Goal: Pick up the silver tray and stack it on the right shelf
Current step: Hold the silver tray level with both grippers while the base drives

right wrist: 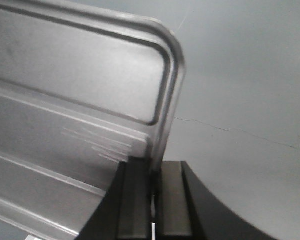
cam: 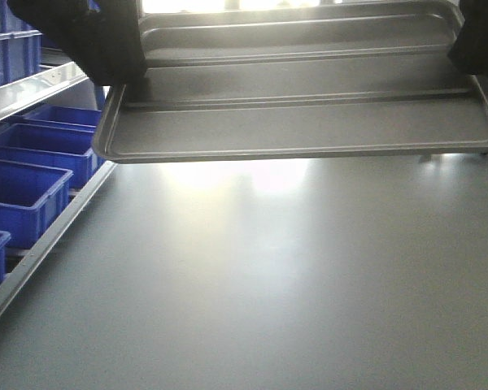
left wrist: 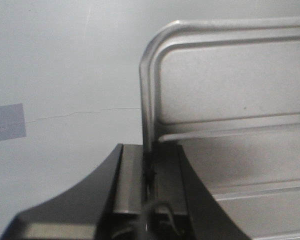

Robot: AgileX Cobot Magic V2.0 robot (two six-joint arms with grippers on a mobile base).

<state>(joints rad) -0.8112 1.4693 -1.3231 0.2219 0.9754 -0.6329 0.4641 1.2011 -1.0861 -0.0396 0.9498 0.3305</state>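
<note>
Tray (cam: 301,122) hangs roughly level above the surface (cam: 268,276), clear of it, since the left end effector (left wrist: 149,167) and the right end effector (right wrist: 155,175) each pinch an opposite end rim, sharing the load so it should not tip in transit.

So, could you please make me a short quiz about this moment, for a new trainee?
1. Of the left end effector and the right end effector, which is shut on the shiny rectangular ribbed metal tray? A) left only B) right only C) both
2. True or false: in the front view, the blue plastic bins stand right of the tray.
3. Fill in: each end effector pinches the tray by its raised ____.
Key: 1 C; 2 false, they stand left of it; 3 rim.
</note>
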